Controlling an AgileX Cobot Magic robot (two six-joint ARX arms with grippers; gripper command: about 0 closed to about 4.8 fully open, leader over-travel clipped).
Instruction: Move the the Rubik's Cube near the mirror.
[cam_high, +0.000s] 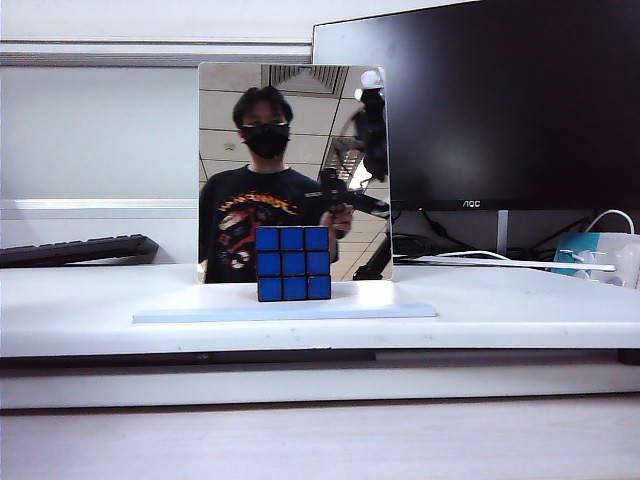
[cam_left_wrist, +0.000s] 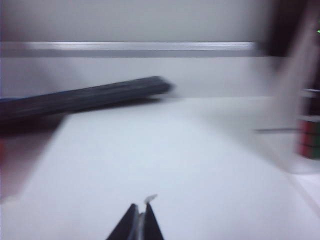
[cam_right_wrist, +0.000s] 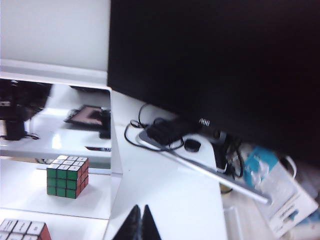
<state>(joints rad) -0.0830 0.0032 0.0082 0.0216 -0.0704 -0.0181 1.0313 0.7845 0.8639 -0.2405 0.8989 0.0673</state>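
we see the cube (cam_high: 292, 263) resting on the pale base (cam_high: 180, 314) of the mirror (cam_high: 230, 150), touching or just in front of the glass, its blue face toward the exterior camera. the mirror stands upright on the white table (cam_high: 80, 310), and in it we make out a masked person in a black printed shirt. behind and to the right is the black monitor (cam_high: 500, 100); a keyboard (cam_high: 75, 248) lies at the far left, and a blue-and-white packet (cam_high: 590, 255) sits at the right edge.

neither gripper shows in the exterior view. in the left wrist view, which is blurred, the left gripper (cam_left_wrist: 140, 222) hangs over bare table with its fingers pressed together on nothing, the keyboard (cam_left_wrist: 85, 97) beyond it and a sliver of the cube (cam_left_wrist: 311, 137) at the edge. in the right wrist view the right gripper (cam_right_wrist: 139, 223) is also clenched and empty, near the mirror's edge (cam_right_wrist: 116, 165). there we see the cube's reflection (cam_right_wrist: 67, 176) with green and white faces, and a corner of the real cube (cam_right_wrist: 22, 231) at the frame edge.
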